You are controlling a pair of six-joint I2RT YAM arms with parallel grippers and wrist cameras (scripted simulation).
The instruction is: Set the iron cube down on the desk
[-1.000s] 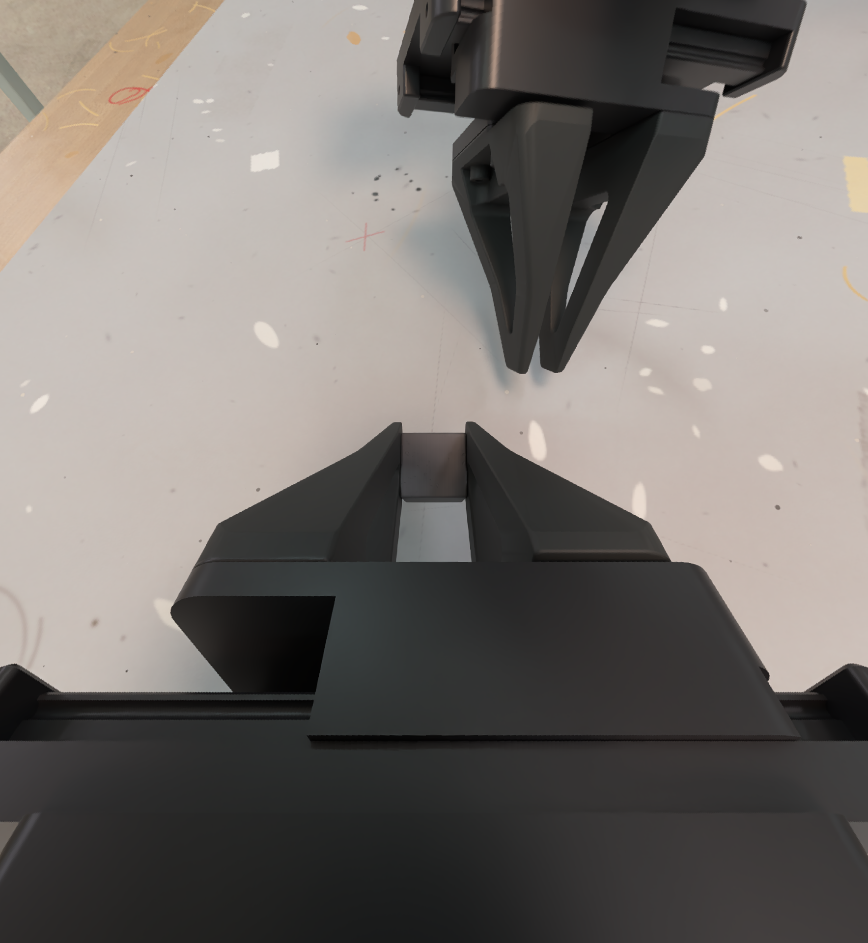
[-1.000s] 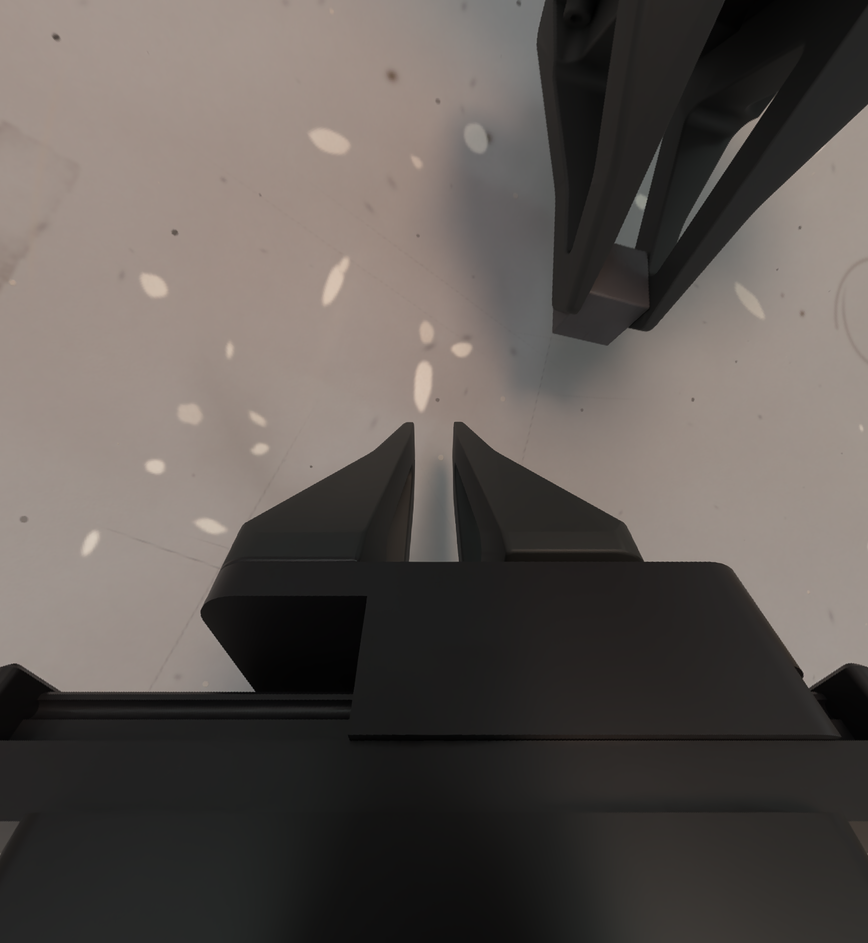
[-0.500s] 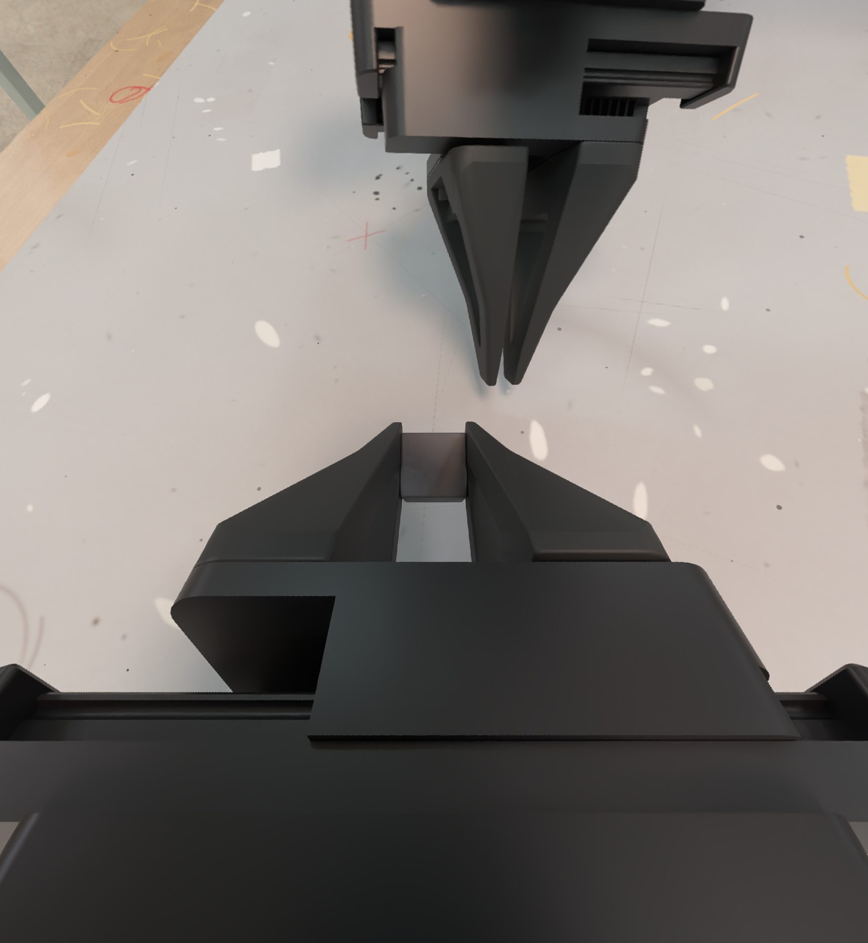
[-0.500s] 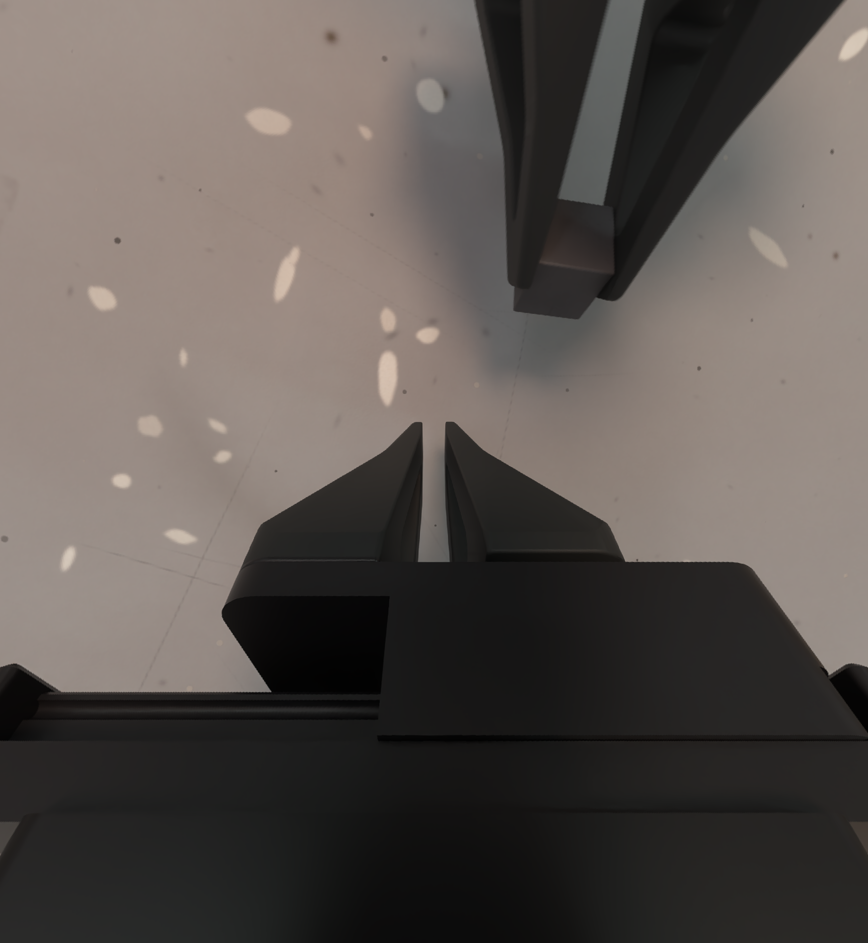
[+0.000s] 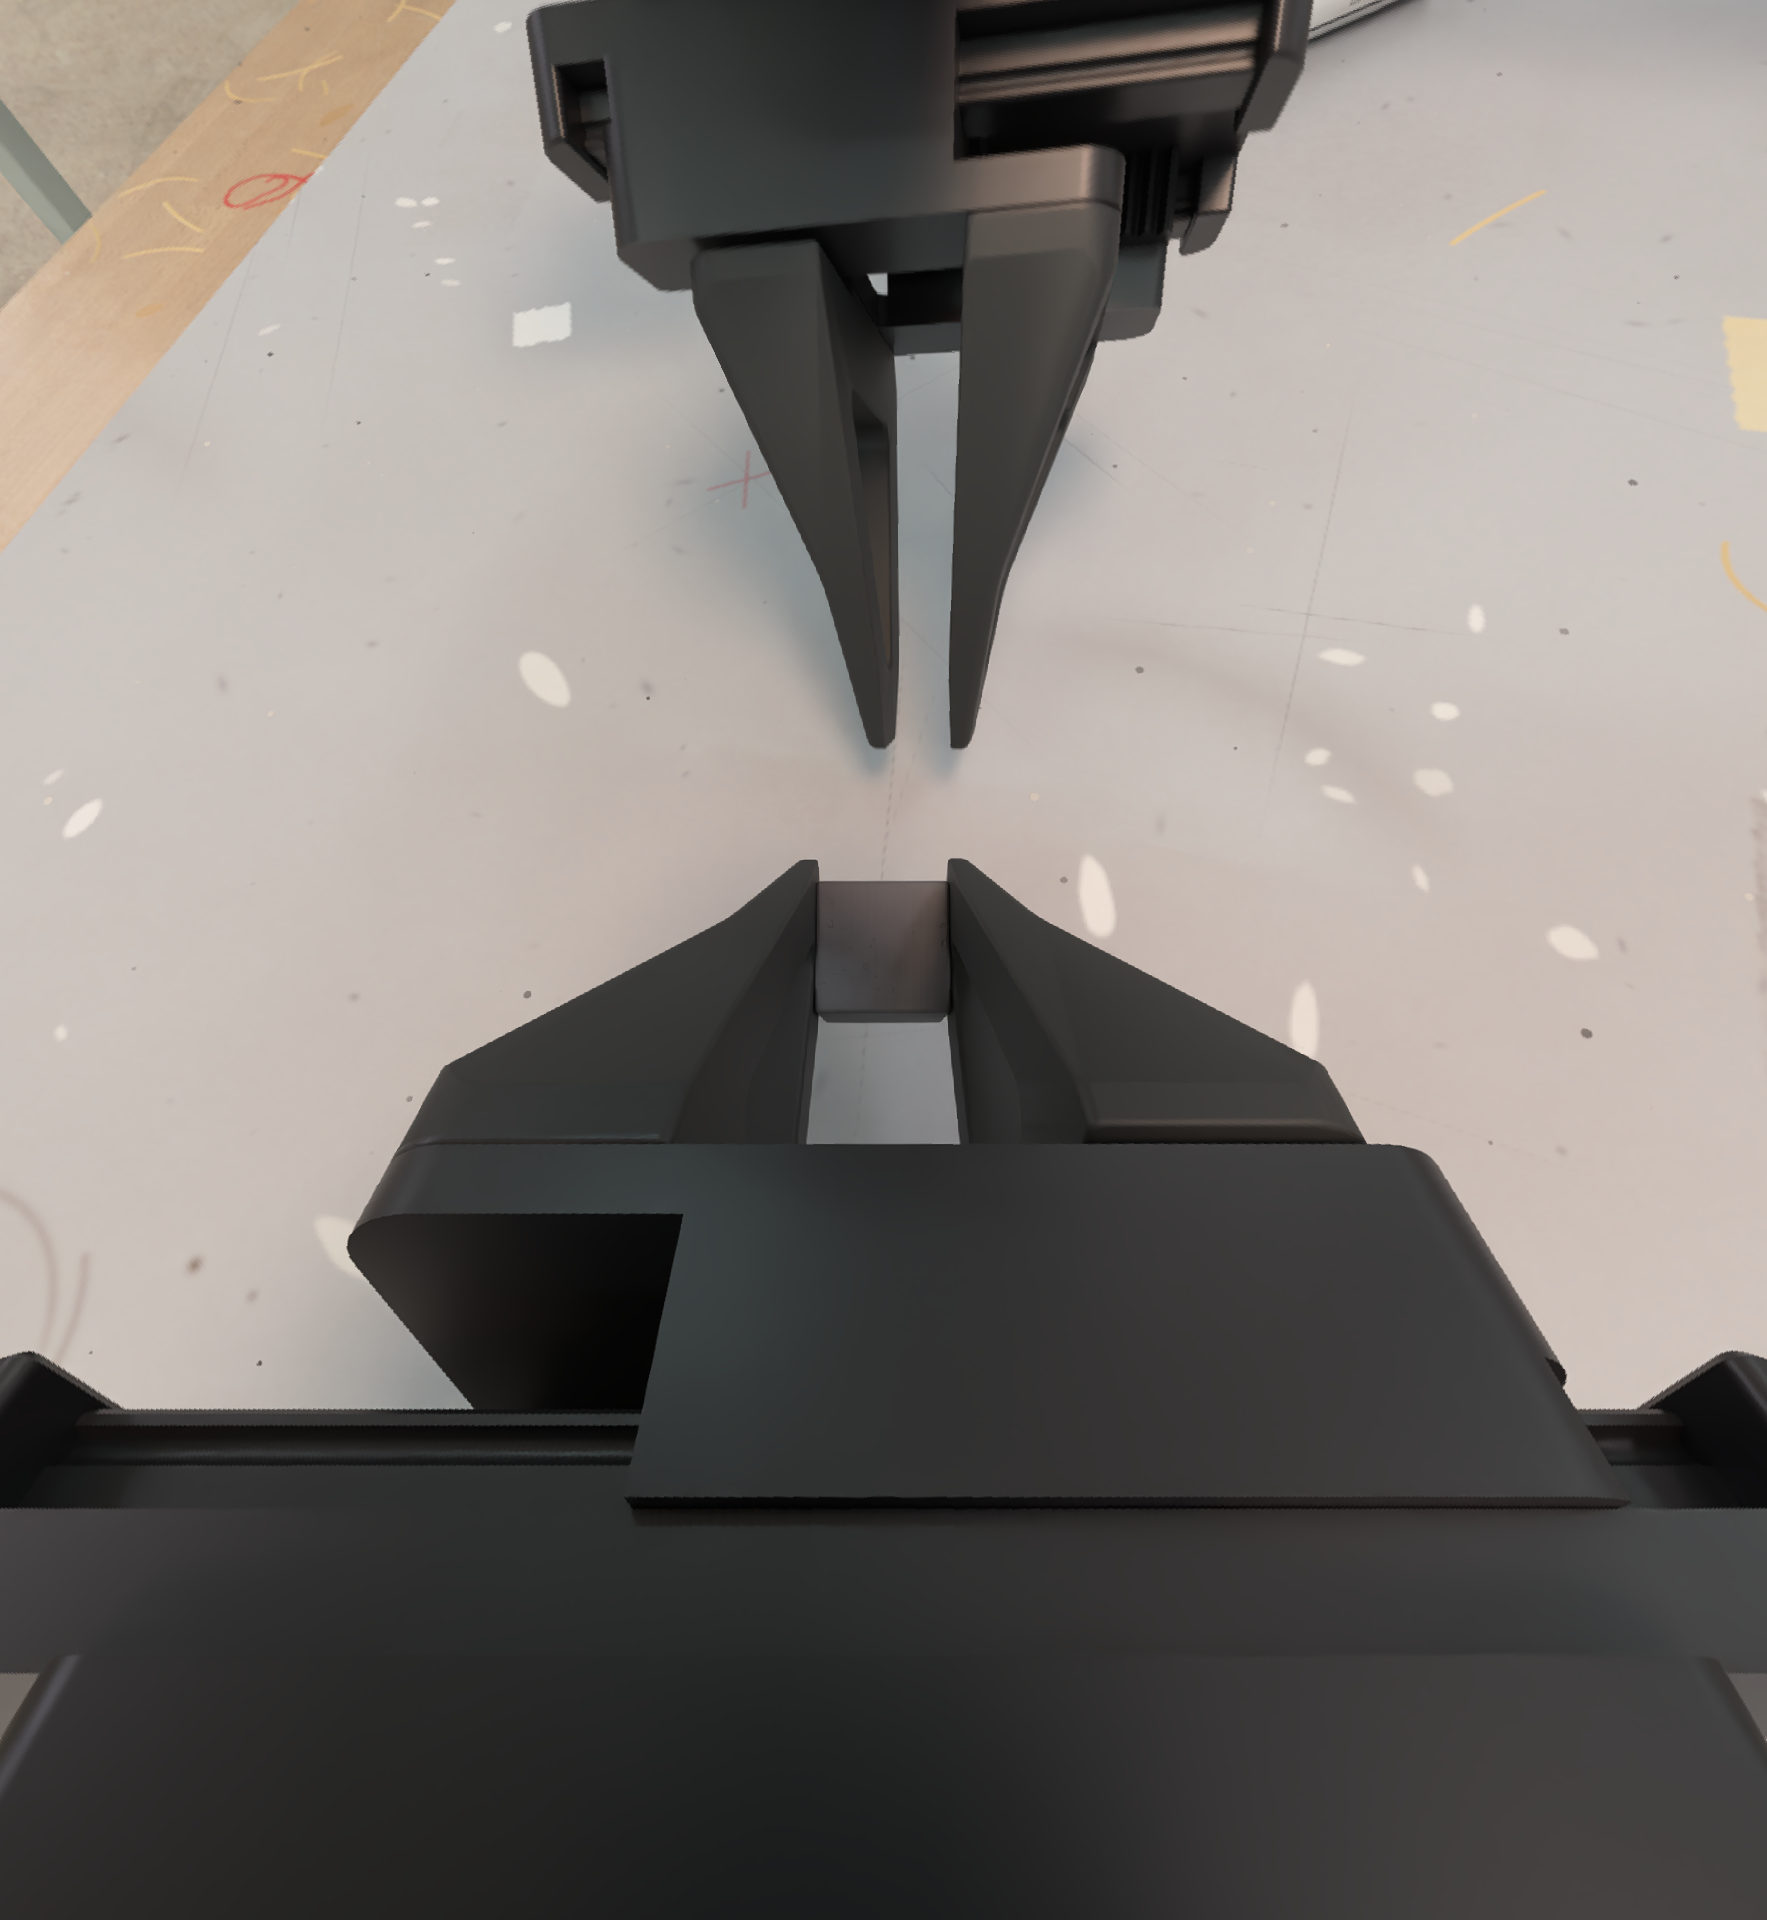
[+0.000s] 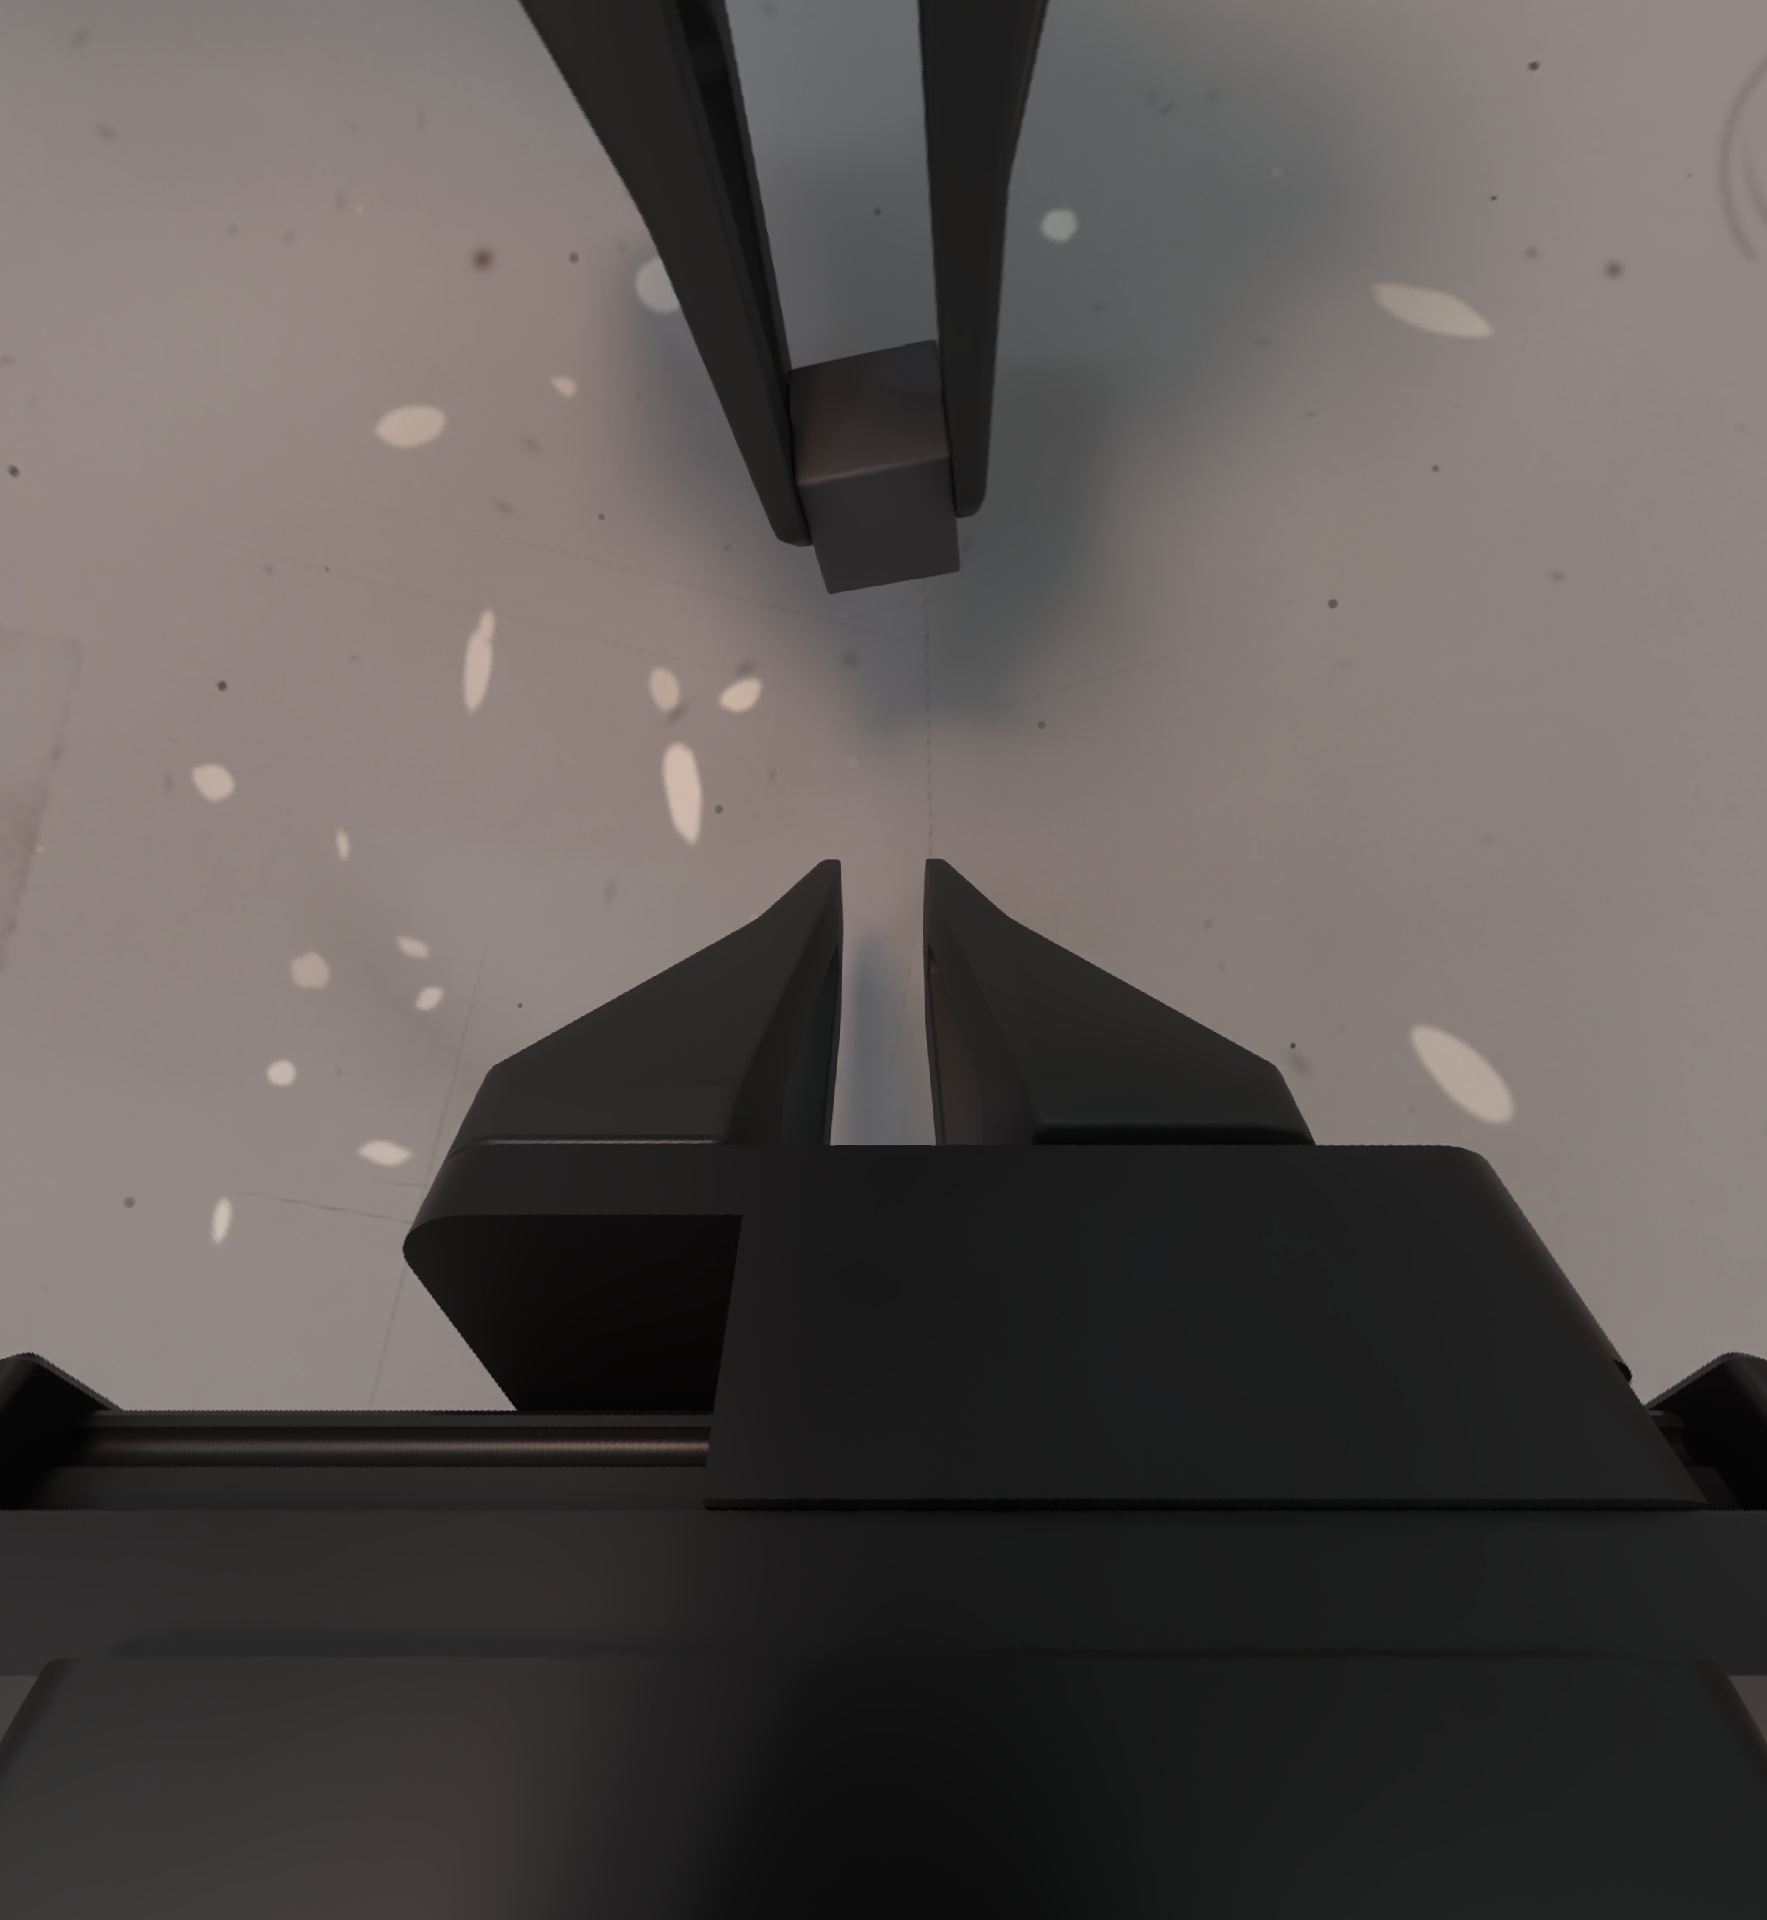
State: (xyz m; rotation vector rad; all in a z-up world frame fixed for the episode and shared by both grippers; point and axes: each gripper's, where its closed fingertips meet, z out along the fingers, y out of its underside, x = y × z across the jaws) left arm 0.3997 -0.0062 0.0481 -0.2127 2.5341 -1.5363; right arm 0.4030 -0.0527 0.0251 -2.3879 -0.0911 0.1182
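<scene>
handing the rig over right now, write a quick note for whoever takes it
Left gripper: shut on the small dark iron cube, held above the pale speckled desk.
Right gripper: holds nothing, jaws slightly apart, tips facing the left gripper's across a short gap.
Done: cube gripped.
Left: lower it to the desk, open, back off. The shadow under the cube suggests it is not yet touching.
</scene>
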